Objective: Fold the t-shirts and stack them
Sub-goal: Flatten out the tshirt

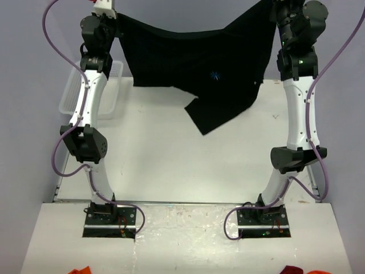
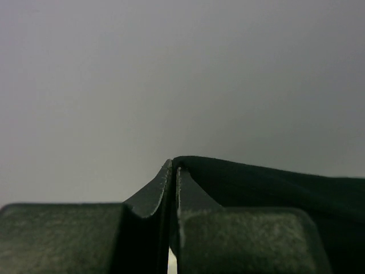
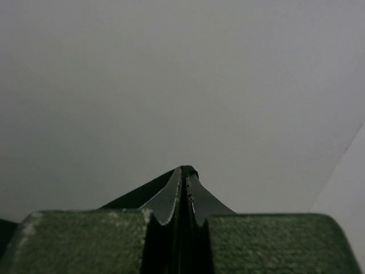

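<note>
Overhead, at the far left, a white mesh basket (image 1: 73, 94) sits on the white table (image 1: 171, 165), partly behind the raised left arm. The left gripper (image 2: 173, 171) is up near the top of that view. Its wrist camera shows the 2 jaws pressed together, with an edge of the black t-shirt (image 1: 199, 57) pinched between them and the cloth running off to the right.

The t-shirt hangs spread between the 2 arms above the table's far part. Its top edge sags in the middle, and 1 flap droops lower toward the table at centre; whether that flap touches the surface cannot be told. A small blue mark (image 1: 215, 75) shows on the cloth.

At the right, the right gripper (image 3: 183, 174) is likewise raised and fully closed, with a fold of the same shirt nipped at its tips. The fabric falls away to the left.

Along the near edge lie 2 bits of orange-red cloth (image 1: 80, 270).
</note>
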### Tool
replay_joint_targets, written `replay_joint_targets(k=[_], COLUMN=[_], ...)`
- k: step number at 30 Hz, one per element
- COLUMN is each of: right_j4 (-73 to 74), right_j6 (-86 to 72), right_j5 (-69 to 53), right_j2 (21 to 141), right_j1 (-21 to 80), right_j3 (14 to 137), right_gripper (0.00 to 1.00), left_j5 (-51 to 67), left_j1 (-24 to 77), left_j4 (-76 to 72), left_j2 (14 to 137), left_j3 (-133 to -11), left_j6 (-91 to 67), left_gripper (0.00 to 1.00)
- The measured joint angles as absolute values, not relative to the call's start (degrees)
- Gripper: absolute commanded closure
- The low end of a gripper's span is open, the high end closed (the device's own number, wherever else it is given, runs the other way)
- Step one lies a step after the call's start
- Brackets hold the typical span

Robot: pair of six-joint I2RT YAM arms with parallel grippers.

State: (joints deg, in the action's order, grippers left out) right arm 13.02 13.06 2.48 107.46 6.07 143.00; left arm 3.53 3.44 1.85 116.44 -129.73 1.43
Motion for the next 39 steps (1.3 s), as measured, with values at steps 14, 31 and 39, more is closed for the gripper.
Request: replay_joint_targets(k=[14,31,39], right_j4=[16.8,6.2,-1.2], right_j6=[25.0,34.9,20.9], right_j5=[8.3,20.0,13.1], right_j2=[77.1,69.1,76.9], right_j1=[32.4,43.1,22.5], right_j3=[135.1,137.3,94.6], right_gripper=[1.0,1.0,1.0], left_j5=[4.9,8.8,3.9], left_j1=[8.8,15.9,15.8], left_j4=[2.8,3.4,-9.1], left_j2=[81.7,72.7,87.1], left_j3=[-112.0,-125.0,-80.5], left_j6=[0.8,-4.5,-8.3], left_gripper=[1.0,1.0,1.0])
